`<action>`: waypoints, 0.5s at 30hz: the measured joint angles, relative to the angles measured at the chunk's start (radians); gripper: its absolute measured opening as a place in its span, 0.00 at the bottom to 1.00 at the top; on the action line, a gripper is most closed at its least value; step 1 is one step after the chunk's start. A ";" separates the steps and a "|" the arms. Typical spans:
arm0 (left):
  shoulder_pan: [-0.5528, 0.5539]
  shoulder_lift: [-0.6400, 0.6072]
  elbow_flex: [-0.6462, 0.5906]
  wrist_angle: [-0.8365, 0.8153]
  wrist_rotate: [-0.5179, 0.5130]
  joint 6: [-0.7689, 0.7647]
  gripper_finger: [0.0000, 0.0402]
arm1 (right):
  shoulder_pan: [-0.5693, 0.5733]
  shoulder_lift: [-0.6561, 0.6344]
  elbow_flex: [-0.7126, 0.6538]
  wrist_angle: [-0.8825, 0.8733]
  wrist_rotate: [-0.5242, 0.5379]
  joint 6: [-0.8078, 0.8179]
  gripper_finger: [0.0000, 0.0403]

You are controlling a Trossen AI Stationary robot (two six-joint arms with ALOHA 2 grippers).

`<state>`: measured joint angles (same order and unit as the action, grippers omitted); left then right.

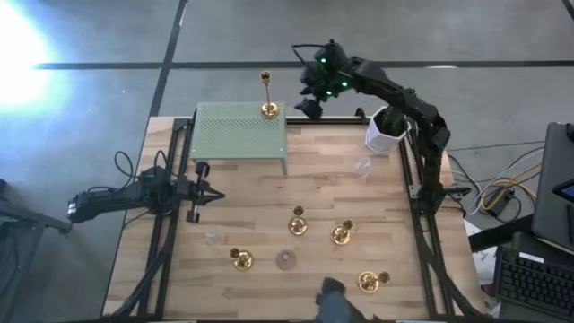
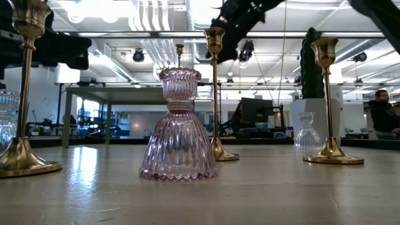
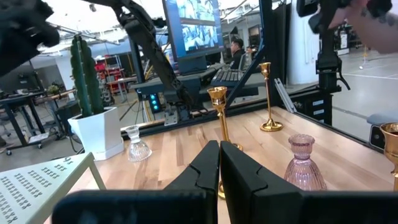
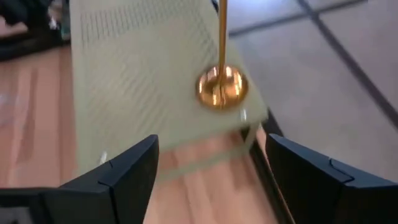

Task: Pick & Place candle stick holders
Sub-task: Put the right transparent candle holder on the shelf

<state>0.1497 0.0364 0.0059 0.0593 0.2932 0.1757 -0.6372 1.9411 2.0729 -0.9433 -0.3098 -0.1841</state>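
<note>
Take the green perforated stand (image 1: 240,135) as your landmark: one tall gold holder (image 1: 267,94) already stands upright on its far right corner, base fully on the mesh but close to the edge. Your right gripper (image 1: 309,99) hangs just beyond that corner, to the right of the holder, jaws spread wide and holding nothing; in the right wrist view the round base (image 4: 222,86) shows clear of both fingers (image 4: 127,168). The rest are on the wood in front of the stand: three brass holders (image 1: 298,224) grouped toward the right front, another (image 1: 241,259) toward the left front, a pink glass holder (image 1: 286,260) between them, a clear glass one (image 1: 361,167) just off the stand's right side near the cactus pot (image 1: 384,132), and a faint clear piece (image 1: 213,237) left of the front group. Your left gripper (image 1: 208,192) waits just in front of the stand's left end, fingers pressed together and empty. Expect the brass ones to be stiff, slick and top-heavy on their narrow stems, so pinch the stem low, just above the base, and keep them vertical. The ribbed pink glass is likely fragile and slippery; take it at the waist (image 2: 179,107) with a light squeeze. Set each down gently, since the mesh could let a base rock.
</note>
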 joint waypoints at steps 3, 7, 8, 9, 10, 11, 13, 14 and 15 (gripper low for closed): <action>0.000 0.000 0.000 0.000 0.000 0.000 0.05 | 0.018 -0.064 -0.014 -0.125 0.003 0.001 0.66; 0.000 0.000 0.000 0.000 0.000 0.000 0.05 | 0.064 -0.155 -0.055 -0.224 0.002 0.032 0.61; 0.000 0.000 0.000 0.000 0.000 0.000 0.05 | 0.075 -0.180 -0.072 -0.235 0.002 0.044 0.59; 0.000 0.000 0.000 0.000 0.000 0.000 0.05 | 0.088 -0.209 -0.094 -0.246 0.002 0.057 0.58; 0.000 0.000 0.000 0.000 0.000 0.000 0.05 | 0.103 -0.238 -0.118 -0.258 0.003 0.074 0.57; 0.000 0.000 0.000 0.000 0.000 0.000 0.05 | 0.119 -0.269 -0.145 -0.259 0.003 0.094 0.56; 0.000 0.000 0.000 0.000 0.000 0.000 0.05 | 0.154 -0.340 -0.213 -0.258 0.003 0.136 0.54; 0.000 0.000 0.000 0.000 0.000 0.000 0.05 | 0.174 -0.375 -0.250 -0.255 0.003 0.158 0.53; 0.000 0.000 0.000 0.000 0.000 0.000 0.05 | 0.198 -0.411 -0.289 -0.248 0.004 0.180 0.53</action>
<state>0.1495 0.0364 0.0059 0.0593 0.2929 0.1758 -0.4395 1.5298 1.7837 -1.1913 -0.3057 -0.0044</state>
